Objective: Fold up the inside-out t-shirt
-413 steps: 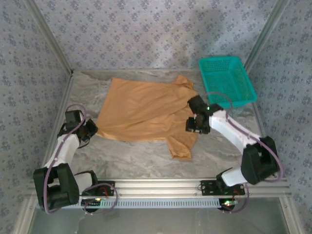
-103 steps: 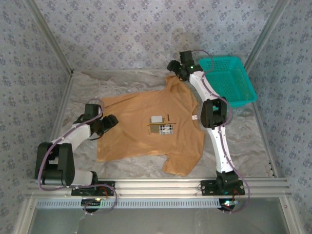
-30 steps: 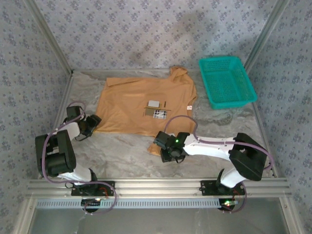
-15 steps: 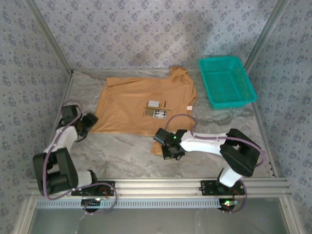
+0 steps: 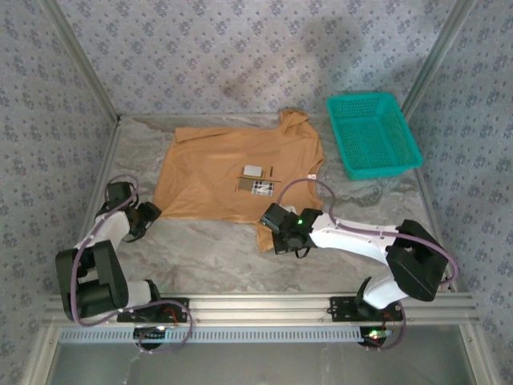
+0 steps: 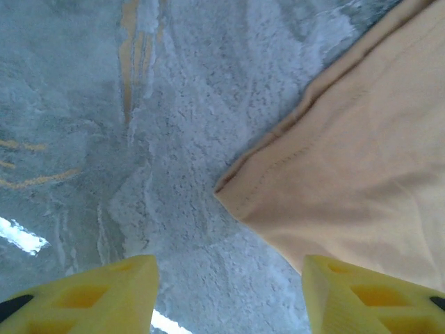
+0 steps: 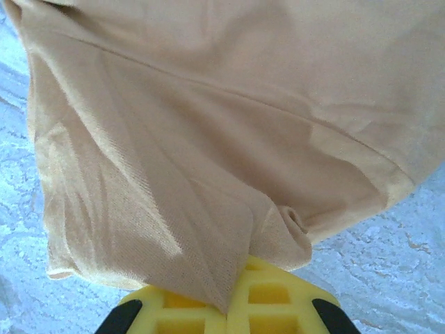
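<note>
Top external, largest first: grey marbled table [image 5: 200, 261], running from 6 o'clock to 12 o'clock between patterned walls. Spread flat over its 12 o'clock half, caramel t-shirt [image 5: 208, 172], hem edge toward 9 o'clock and sleeves at the 3 o'clock end, one sleeve pointing to 12 o'clock, the other pulled toward 6 o'clock. At 2 o'clock, near the far sleeve but apart from it, teal basket [image 5: 373, 136]. Just 6 o'clock of the shirt's middle, right fingers [image 5: 274, 230], clenched on the near sleeve; seen from the right wrist, cloth pinched and bunched between the two yellow pads, draping in folds over the table. At 9 o'clock, left fingers [image 5: 151, 213], just beside the near hem corner; seen from the left wrist, released and standing wide, nothing between them, the corner lying ahead on bare table, untouched. On the shirt's middle, white label [image 5: 254, 171] with dark checked label [image 5: 263, 188] just 6 o'clock of it. At the 3 o'clock edge, tiny white tag [image 5: 311, 177].
</note>
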You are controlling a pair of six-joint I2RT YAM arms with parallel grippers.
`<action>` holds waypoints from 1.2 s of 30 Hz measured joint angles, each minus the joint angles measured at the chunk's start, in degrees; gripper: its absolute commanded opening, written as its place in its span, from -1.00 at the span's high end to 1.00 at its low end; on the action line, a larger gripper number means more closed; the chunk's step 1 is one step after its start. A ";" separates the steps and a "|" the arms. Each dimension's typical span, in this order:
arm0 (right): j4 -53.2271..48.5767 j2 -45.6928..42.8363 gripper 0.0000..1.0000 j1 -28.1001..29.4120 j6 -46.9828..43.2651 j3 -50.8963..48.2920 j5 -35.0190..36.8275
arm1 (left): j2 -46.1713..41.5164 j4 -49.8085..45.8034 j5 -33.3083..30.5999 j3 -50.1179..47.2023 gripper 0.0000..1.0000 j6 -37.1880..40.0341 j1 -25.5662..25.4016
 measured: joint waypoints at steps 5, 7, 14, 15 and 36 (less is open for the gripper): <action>0.09 -0.07 1.00 -0.72 0.02 0.00 -0.28 | 5.11 -0.13 -0.24 2.47 -0.05 -0.04 -0.11; 0.22 -0.07 1.00 -0.94 0.02 0.00 -0.74 | 6.27 -1.42 -1.14 3.76 -0.05 -0.04 -0.74; 0.20 -0.37 1.00 -2.82 -1.03 0.00 -2.54 | 10.54 -5.40 -7.17 7.69 0.04 0.15 -4.20; 0.20 -0.52 1.00 -3.08 -1.27 0.00 -2.64 | 11.26 -6.12 -7.89 8.31 0.05 0.22 -4.48; 0.66 -5.53 1.00 -6.56 -3.63 -0.42 -5.62 | 14.34 -6.05 -9.14 13.88 1.00 1.25 -7.30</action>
